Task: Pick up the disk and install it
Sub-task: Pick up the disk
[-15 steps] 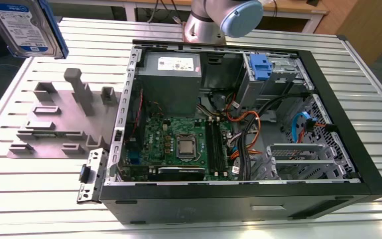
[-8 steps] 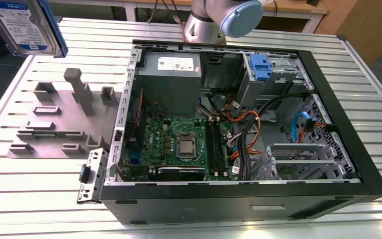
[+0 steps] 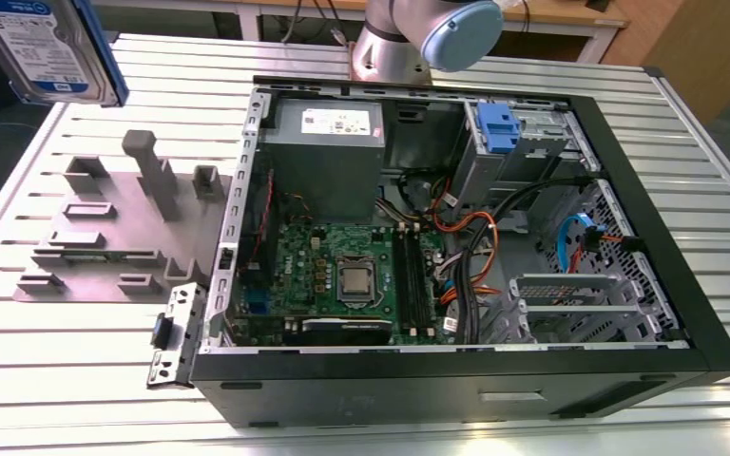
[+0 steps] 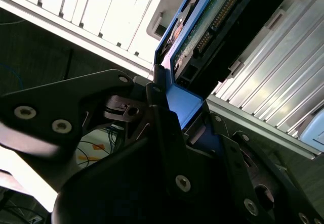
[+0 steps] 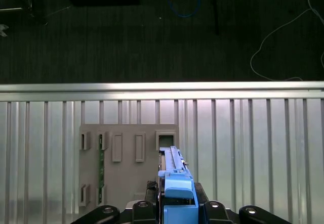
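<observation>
Gripper (image 4: 185, 110) is clamped on the disk (image 4: 212, 27): in the second wrist view the black fingers (image 4: 161, 102) pinch the blue carrier frame at one end, and the rest of the drive sticks out beyond the fingertips with its connector edge showing. The first wrist view shows the same grip, with the disk (image 5: 174, 183) edge-on between the gripper (image 5: 177, 206) pads, pointing down. Directly below the gripper is the grey fixture plate (image 5: 129, 158) with its rectangular slots, lying on the slatted aluminium table (image 5: 253, 148); the disk is clear of it, not touching. In the exterior view the disk (image 3: 54, 47) hangs high, label side to the camera, above the table (image 3: 73, 380) and the fixture plate (image 3: 111, 228). The open PC case (image 3: 669, 237) sits well apart from the gripper, toward the exterior view's right, with the motherboard (image 3: 339, 275), the grey power supply (image 3: 327, 157) and a small blue bracket (image 3: 498, 128) in the drive bay. The arm base (image 3: 403, 38) stands behind the case.
</observation>
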`<control>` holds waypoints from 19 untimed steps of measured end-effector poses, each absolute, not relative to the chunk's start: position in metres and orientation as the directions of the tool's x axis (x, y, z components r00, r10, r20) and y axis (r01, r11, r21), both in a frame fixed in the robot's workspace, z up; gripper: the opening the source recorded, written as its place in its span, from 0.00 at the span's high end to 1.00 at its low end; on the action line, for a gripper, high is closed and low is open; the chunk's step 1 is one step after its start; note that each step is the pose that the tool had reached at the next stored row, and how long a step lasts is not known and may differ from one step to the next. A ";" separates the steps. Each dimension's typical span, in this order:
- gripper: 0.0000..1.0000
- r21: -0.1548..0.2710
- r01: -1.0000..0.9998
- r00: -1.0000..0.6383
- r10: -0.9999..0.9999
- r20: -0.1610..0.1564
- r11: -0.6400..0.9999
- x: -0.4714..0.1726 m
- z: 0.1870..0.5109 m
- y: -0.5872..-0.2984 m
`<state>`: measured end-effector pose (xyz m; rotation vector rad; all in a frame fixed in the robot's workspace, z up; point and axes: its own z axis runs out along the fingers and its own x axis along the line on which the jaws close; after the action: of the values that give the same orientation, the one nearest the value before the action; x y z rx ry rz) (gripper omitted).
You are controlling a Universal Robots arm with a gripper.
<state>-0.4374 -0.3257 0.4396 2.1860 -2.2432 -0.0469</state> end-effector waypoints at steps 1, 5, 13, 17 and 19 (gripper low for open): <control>0.64 0.028 -0.999 -0.026 -1.000 -0.014 0.026 -0.437 0.440 -0.326; 0.64 0.028 -0.999 -0.026 -1.000 -0.014 0.026 -0.437 0.442 -0.326; 0.64 0.028 -0.999 -0.026 -1.000 -0.014 0.026 -0.437 0.445 -0.326; 0.64 0.028 -0.999 -0.026 -1.000 -0.014 0.026 -0.437 0.445 -0.326; 0.64 0.028 -0.999 -0.026 -1.000 -0.014 0.026 -0.437 0.445 -0.326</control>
<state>-0.4374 -0.3257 0.4454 2.1861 -2.2432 -0.0469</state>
